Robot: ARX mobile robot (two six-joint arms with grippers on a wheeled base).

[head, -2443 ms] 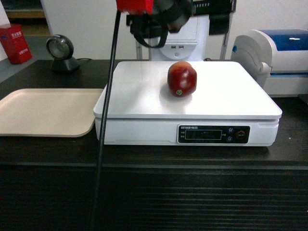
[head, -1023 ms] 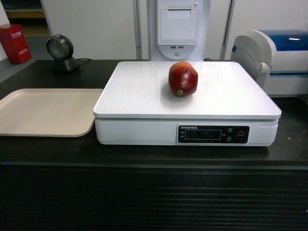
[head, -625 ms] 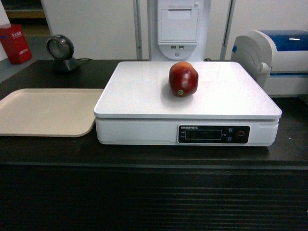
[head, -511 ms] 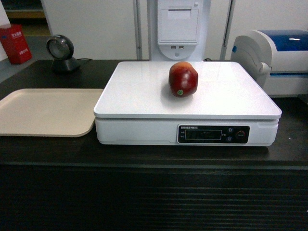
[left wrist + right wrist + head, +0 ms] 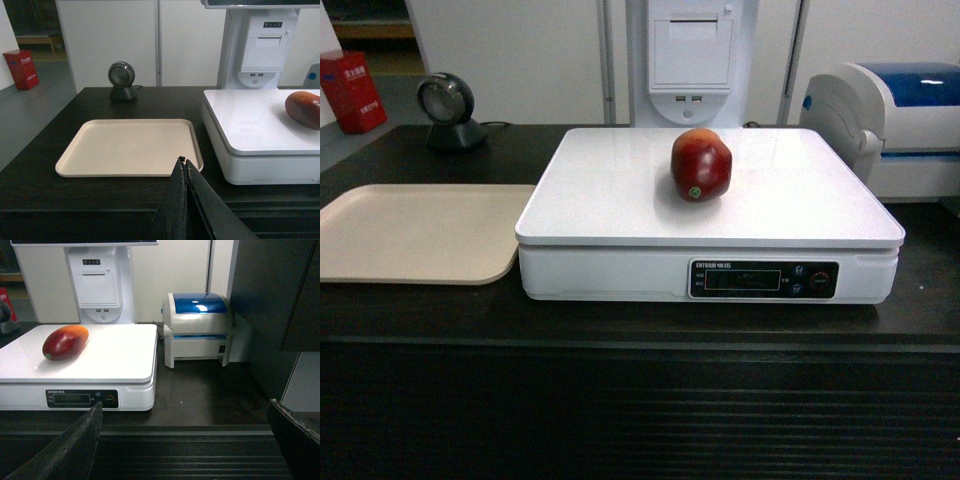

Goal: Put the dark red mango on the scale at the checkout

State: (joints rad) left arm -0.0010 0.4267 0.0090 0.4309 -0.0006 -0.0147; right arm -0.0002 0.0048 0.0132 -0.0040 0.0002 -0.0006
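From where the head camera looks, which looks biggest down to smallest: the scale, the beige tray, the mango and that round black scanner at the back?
1. The scale, clearly largest.
2. The beige tray, partly cut off at the left edge.
3 and 4. The dark red mango and the round black scanner look about alike; the scanner stands farther back, so I won't rank them.

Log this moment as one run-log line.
dark red mango: on scale, untouched | left pincer: shut, back near tray | right pincer: open, clear | state: placed

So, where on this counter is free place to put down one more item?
The beige tray left of the scale is bare, as is the scale top around the dark red mango. The right end in front of the printer is bare too.
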